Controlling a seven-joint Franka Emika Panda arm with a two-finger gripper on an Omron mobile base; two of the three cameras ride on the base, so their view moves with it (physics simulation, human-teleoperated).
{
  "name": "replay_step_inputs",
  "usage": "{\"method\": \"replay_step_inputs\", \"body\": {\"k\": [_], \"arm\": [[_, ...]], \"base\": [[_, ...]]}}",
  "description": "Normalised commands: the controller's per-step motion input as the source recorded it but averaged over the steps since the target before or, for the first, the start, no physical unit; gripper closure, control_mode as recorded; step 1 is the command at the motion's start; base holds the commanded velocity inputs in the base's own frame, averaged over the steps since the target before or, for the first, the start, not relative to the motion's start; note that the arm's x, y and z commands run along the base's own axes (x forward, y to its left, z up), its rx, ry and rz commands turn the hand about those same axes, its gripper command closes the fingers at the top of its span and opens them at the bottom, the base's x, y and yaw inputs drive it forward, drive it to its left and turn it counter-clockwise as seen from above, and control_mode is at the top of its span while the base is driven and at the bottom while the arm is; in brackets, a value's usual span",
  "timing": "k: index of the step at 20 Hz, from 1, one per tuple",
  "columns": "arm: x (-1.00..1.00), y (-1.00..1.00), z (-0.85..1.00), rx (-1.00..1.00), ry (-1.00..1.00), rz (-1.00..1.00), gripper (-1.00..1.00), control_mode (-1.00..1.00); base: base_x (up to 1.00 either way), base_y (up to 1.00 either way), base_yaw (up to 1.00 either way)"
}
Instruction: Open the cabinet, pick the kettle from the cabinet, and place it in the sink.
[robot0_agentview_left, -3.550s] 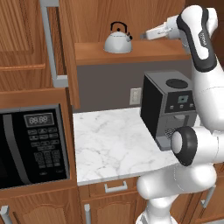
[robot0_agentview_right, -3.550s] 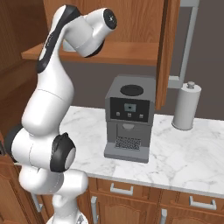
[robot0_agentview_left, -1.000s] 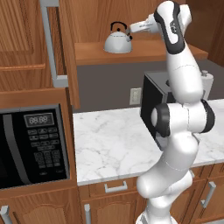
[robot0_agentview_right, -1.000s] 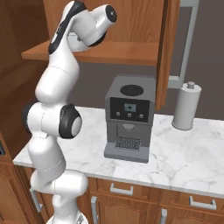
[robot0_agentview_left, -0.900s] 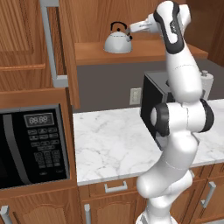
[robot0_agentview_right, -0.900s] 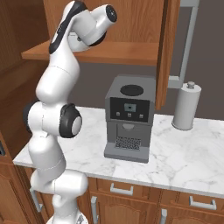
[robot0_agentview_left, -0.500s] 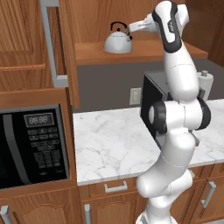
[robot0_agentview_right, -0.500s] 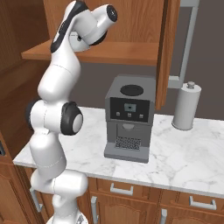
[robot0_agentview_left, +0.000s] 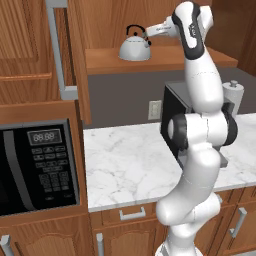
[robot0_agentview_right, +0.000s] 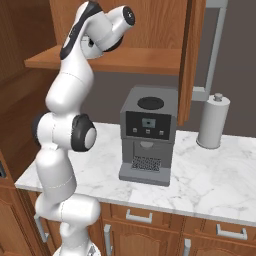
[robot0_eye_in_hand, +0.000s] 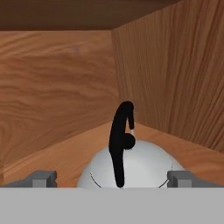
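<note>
Kettle (robot0_agentview_left: 134, 48) sitting on the open cabinet (robot0_agentview_left: 165, 57) shelf, tool (robot0_eye_in_hand: 112, 178) spread wide, empty, straddling the handle. Rigid, probably light, slick shell — best taken by the thin arched handle (robot0_eye_in_hand: 121, 140).

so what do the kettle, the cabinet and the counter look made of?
Kettle: pale silver-white body with a soft sheen, probably metal, though a rendered look leaves enamel possible; handle and knob are matte black, likely plastic. Cabinet: reddish-brown wood with visible grain, semi-gloss. Counter: white stone veined in grey, looks like polished marble.
</note>
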Motion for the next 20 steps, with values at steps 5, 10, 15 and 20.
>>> {"method": "replay_step_inputs", "body": {"k": [5, 10, 15, 20], "arm": [[0.14, 0.0, 0.0, 0.0, 0.0, 0.0, -1.0, -1.0], [0.13, 0.0, 0.0, 0.0, 0.0, 0.0, -1.0, -1.0], [0.1, 0.02, 0.0, 0.0, 0.0, 0.0, -1.0, -1.0], [0.1, 0.11, -0.02, 0.0, 0.0, 0.0, -1.0, -1.0]], "base": [[0.0, 0.0, 0.0], [0.0, 0.0, 0.0], [0.0, 0.0, 0.0], [0.0, 0.0, 0.0]]}}
